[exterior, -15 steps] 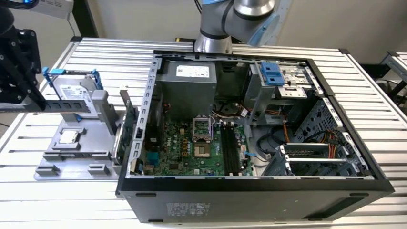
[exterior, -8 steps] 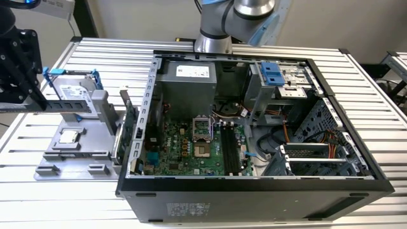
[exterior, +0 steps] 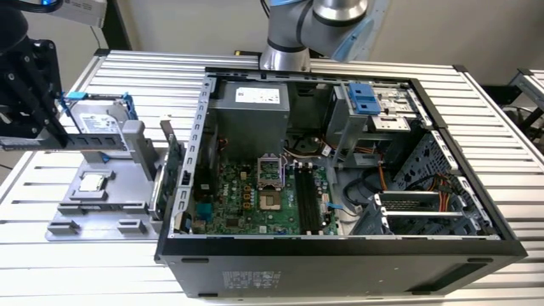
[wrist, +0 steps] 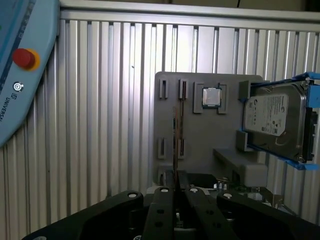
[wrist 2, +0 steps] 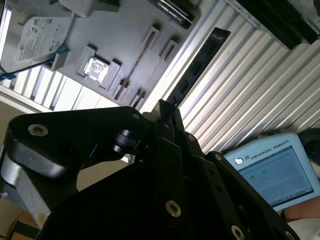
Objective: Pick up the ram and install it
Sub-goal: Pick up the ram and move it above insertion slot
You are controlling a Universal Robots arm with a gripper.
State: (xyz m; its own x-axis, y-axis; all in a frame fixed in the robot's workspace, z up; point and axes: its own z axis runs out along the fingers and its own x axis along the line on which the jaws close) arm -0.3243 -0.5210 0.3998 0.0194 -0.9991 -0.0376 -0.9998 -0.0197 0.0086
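Observation:
The ram (exterior: pixel 93 141) is a thin dark greenish-grey stick held level above the grey holder tray (exterior: pixel 64 224), at the exterior view's left. My black gripper (exterior: pixel 47 139) is shut on the middle of it. In the first wrist view the ram (wrist: pixel 176 132) shows edge-on, reaching out from between my fingers (wrist: pixel 162 200) over the tray (wrist: pixel 197 140). The second wrist view shows it as a dark strip (wrist 2: pixel 197 65) running out from my gripper (wrist 2: pixel 167 115). The black memory slots (exterior: pixel 307 199) lie on the motherboard inside the open computer case (exterior: pixel 340 245), well to the exterior view's right of the gripper.
A silver hard drive with blue rails (exterior: pixel 98 118) stands on the tray, with a processor chip (exterior: pixel 92 183) lying flat below it. A green expansion card (exterior: pixel 170 167) stands between tray and case. A teach pendant (wrist: pixel 22 65) lies on the slatted table (exterior: pixel 510 115).

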